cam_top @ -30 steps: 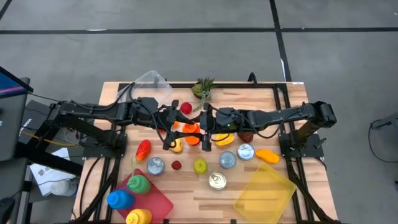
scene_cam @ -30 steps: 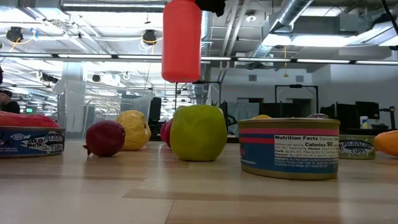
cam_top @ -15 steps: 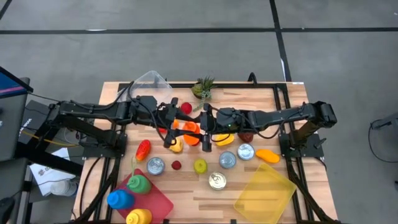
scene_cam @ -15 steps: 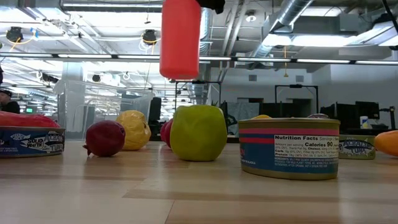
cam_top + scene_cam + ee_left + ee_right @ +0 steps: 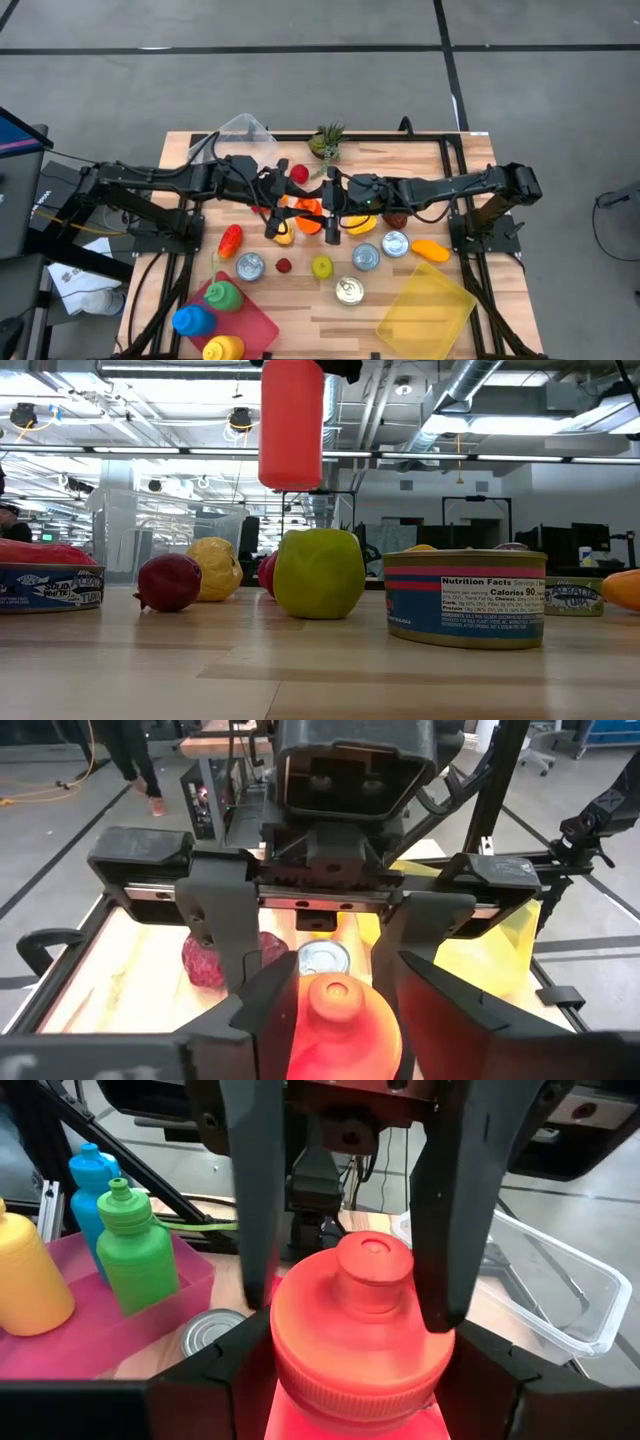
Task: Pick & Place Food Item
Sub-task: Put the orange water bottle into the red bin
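Note:
A red squeeze bottle (image 5: 303,207) hangs upright over the middle of the table, high above the fruit, as the low view of the bottle (image 5: 291,425) shows. My left gripper (image 5: 282,206) reaches it from the table's left and my right gripper (image 5: 326,210) from the right, facing each other. Only my right gripper is shut on it; my left is still closing. In the right wrist view the bottle (image 5: 360,1330) shows its cap and shoulder. In the left wrist view the bottle (image 5: 340,1020) glows between my left fingers. My left gripper has its two fingers either side of the cap's nozzle, not yet pinching it. It comes nearly level from the table's left. The bottle hangs upright, clear of the table. My right gripper pinches the bottle's upper body (image 5: 300,1380) between its two fingers. It comes nearly level from the table's right, just below the left fingers (image 5: 255,1190). The bottle's lower end (image 5: 291,480) hangs free below.
Below the bottle lie a green apple (image 5: 318,573), a yellow fruit (image 5: 215,568), a dark red fruit (image 5: 168,582) and several cans (image 5: 465,598). A pink tray (image 5: 262,322) with green, blue and yellow bottles stands near left, and a yellow container (image 5: 425,310) near right. A clear container (image 5: 243,133) stands far left.
My left gripper's fingers have drawn closer together around the bottle's top. Both arms have stayed where they were, and the bottle still hangs upright in the same place.

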`<action>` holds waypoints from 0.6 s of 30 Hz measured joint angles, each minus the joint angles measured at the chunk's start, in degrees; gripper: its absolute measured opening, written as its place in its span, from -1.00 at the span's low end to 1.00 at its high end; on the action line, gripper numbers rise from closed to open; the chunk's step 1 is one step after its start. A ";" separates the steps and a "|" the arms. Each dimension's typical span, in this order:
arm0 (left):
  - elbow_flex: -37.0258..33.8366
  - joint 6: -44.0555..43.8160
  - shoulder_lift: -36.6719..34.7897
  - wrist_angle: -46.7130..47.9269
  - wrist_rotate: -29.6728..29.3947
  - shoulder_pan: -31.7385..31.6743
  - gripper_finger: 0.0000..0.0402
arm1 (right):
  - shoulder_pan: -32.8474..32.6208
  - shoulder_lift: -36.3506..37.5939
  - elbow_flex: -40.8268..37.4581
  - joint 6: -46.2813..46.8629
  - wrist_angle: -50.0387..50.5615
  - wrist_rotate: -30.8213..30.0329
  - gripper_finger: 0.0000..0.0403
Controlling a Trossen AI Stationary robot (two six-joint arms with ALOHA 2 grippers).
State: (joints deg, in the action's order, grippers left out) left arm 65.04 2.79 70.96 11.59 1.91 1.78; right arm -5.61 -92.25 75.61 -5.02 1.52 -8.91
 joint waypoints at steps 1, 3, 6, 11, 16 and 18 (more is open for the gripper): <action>0.00 0.00 0.00 0.18 -0.02 0.02 -0.24 | 0.00 -0.04 -0.02 0.00 0.01 0.02 0.05; 0.01 0.00 0.10 0.16 0.02 0.02 -0.28 | 0.00 -0.04 -0.02 0.02 -0.02 0.00 0.05; 0.07 0.00 0.31 0.32 -0.02 0.00 -0.37 | 0.00 -0.06 -0.04 0.04 0.04 0.02 0.05; 0.07 0.01 0.31 0.25 -0.03 0.02 -0.59 | -0.02 -0.06 -0.04 0.04 -0.01 0.04 0.05; 0.07 0.04 0.31 0.23 -0.09 0.15 -0.75 | -0.02 -0.06 -0.04 0.09 -0.02 0.02 0.05; 0.07 0.03 0.31 0.21 -0.08 0.17 -0.75 | -0.02 -0.06 -0.04 0.33 -0.02 0.04 0.05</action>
State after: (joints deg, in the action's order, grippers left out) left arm 65.10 2.81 71.26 11.80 1.83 1.96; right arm -5.63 -92.31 75.57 -4.68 1.50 -8.86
